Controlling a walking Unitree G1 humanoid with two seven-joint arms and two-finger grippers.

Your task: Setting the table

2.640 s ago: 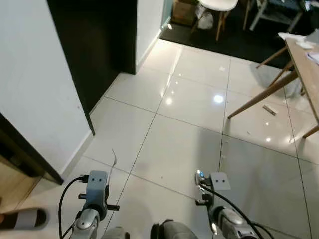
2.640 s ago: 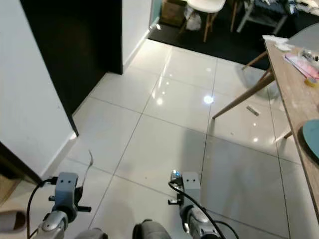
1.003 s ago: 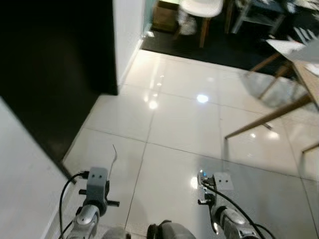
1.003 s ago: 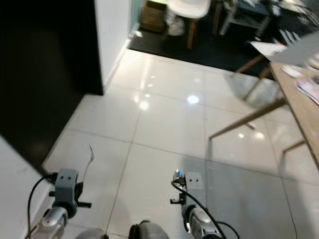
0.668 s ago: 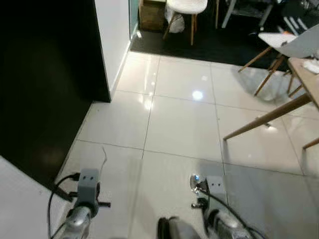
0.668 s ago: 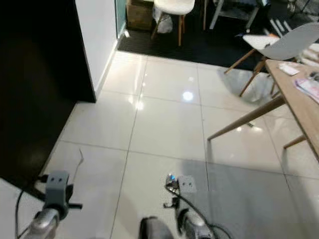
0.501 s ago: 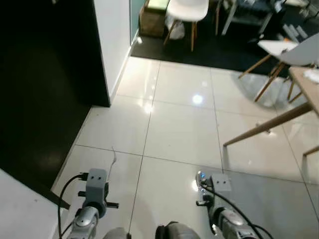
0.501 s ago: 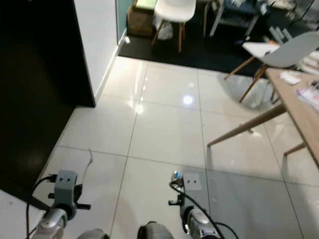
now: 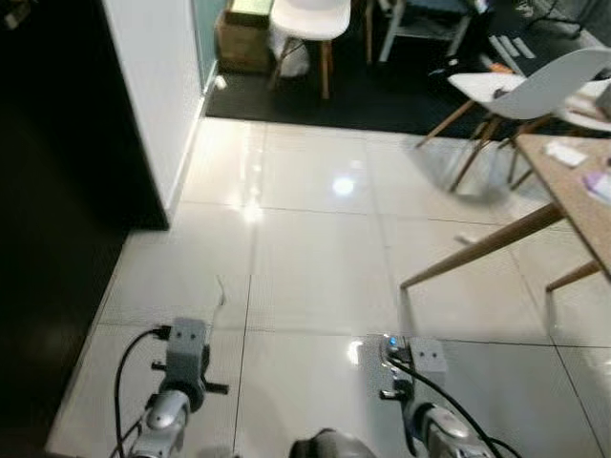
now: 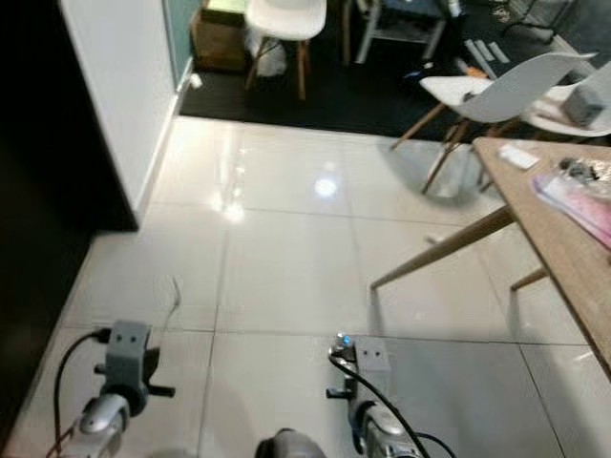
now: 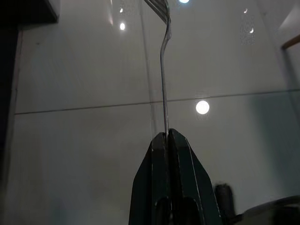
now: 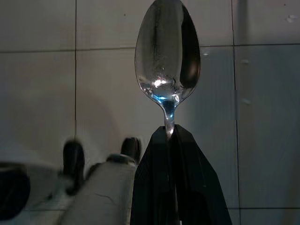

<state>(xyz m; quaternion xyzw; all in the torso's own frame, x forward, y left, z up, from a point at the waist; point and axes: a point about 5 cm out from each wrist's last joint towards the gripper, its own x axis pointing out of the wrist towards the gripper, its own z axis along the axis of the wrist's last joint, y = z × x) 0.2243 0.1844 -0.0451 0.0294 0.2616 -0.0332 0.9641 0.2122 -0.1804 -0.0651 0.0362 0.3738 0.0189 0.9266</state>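
Carrying step, judged: robot on tiled floor (image 9: pixel 325 258), table (image 10: pixel 563 239) ahead to right. Left gripper (image 11: pixel 167 136) clamped on fork (image 11: pixel 162 70); right gripper (image 12: pixel 170 133) clamped on spoon (image 12: pixel 168 56). Next: turn right, approach table edge, lay cutlery down

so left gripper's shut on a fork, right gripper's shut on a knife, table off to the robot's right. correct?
Not a knife. The right wrist view shows the right gripper shut on a spoon, bowl outward. The rest holds: the left gripper is shut on the fork, and the table is to the robot's right.
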